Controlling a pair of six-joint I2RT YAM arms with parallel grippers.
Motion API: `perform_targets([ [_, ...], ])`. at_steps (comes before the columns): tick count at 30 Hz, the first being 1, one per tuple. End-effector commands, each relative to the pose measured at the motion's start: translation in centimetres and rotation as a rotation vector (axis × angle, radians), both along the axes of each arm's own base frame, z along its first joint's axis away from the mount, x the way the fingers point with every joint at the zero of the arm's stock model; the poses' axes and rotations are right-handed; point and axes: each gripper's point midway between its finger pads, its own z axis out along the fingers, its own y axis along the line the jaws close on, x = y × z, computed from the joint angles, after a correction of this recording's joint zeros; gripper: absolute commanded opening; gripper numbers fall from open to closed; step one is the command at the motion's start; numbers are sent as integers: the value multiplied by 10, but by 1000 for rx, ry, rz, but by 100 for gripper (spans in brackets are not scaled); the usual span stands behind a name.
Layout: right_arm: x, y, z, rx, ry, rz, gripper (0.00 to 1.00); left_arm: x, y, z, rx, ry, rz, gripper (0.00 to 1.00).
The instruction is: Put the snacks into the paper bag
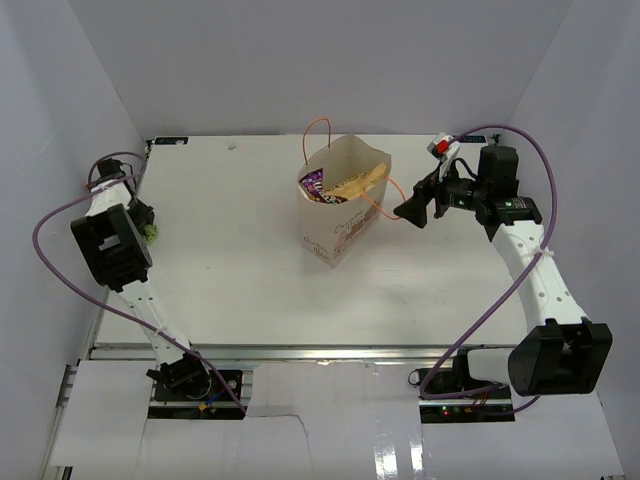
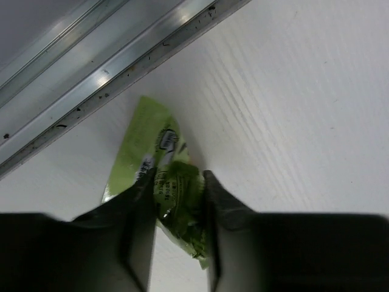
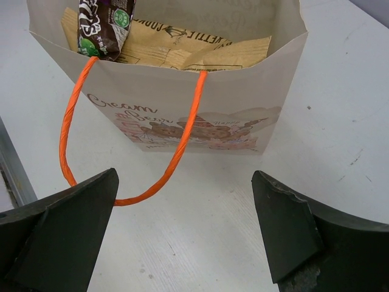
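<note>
Pickup in hand: the left end effector point(image 2: 179, 198) clenches the crumpled lime-green snack packet point(image 2: 140, 146) at the worktop's point(image 2: 292, 91) left edge. Next, I judge, it must lift the packet over the upright cream paper bag point(image 1: 345, 225). The right end effector point(image 3: 182, 188) gapes, released.

left hand point(image 2: 179, 182) clamped, reaching far-left | right hand point(image 3: 184, 179) spread wide

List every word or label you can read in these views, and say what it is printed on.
"Cream", then probably "Bear": pink script on the paper bag.
"KETTLE": on the tan packet inside the bag.
White lettering on the dark packet: unreadable.
Print on the green packet: too blurred.
</note>
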Motion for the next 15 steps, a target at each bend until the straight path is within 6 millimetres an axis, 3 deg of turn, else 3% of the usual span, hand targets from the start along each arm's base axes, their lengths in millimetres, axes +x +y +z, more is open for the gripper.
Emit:
perform_targets([
  [1,1,3,23,30,-55,18,96,-14,-17,2,-37,27,-21,35],
  [3,-3,4,24,33,-57,29,96,-14,-28,4,-54,11,-46,32],
  [4,-8,7,27,41,-72,55,96,-5,-37,19,-57,-48,-80,30],
  [6,-20,11,31,50,-87,105,96,-4,-58,25,-103,-104,-137,29],
  [7,-31,17,37,65,-122,183,96,11,-82,53,-153,-225,-213,28],
  [8,-40,21,39,75,-139,231,96,16,-99,66,-196,-292,-263,28],
  [9,-51,25,46,85,-169,280,96,11,-122,66,-275,-329,-317,28],
  [10,-62,30,48,86,-204,347,96,18,-159,101,-387,-460,-425,27],
  [11,-70,38,50,79,-224,381,96,15,-180,114,-448,-507,-483,27],
  [12,-74,42,53,65,-254,391,97,2,-214,112,-534,-511,-550,26],
  [13,-74,45,51,34,-278,391,97,-4,-237,144,-573,-598,-622,25],
  [15,-84,64,53,8,-297,440,97,-22,-268,159,-601,-629,-699,25],
])
